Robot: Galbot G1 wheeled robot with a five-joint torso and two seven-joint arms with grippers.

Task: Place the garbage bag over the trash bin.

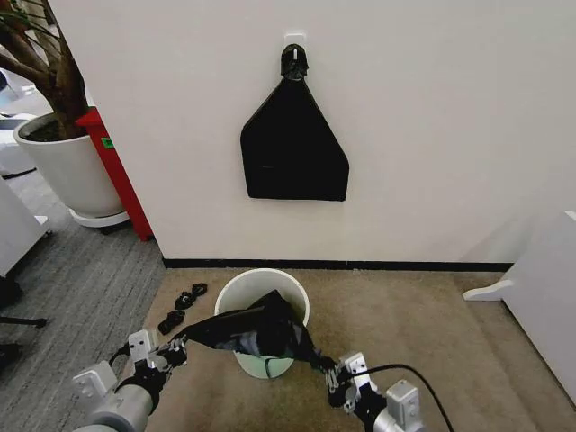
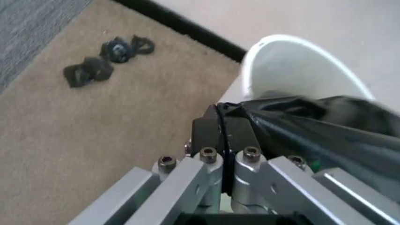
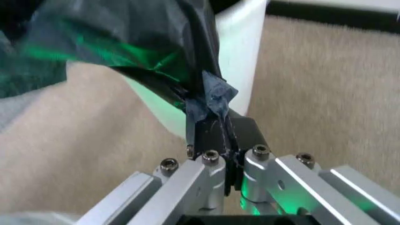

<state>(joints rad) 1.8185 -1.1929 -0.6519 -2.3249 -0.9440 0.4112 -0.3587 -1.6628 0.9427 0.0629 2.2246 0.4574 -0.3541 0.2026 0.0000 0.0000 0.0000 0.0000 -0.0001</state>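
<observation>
The garbage bag (image 1: 256, 331), thin glossy black plastic, hangs stretched between my two grippers above the near side of the trash bin (image 1: 261, 284), a small round cream-white bucket standing on the beige carpet by the wall. My left gripper (image 1: 176, 346) is shut on the bag's left edge, to the bin's near left. At the bin's near right, my right gripper (image 1: 326, 367) is shut on the bag's right edge. The left wrist view has the left gripper (image 2: 220, 123) pinching the bag (image 2: 312, 131) beside the bin (image 2: 293, 70). In the right wrist view the right gripper (image 3: 216, 123) clamps the crinkled bag (image 3: 137, 51) before the bin (image 3: 240, 51).
A flat black triangular sheet (image 1: 292, 144) hangs on the white wall above the bin. Small black scraps (image 1: 183, 304) lie on the carpet left of the bin. A large white plant pot (image 1: 67, 162) and a red stand (image 1: 117, 171) are at far left; white furniture (image 1: 540, 297) at right.
</observation>
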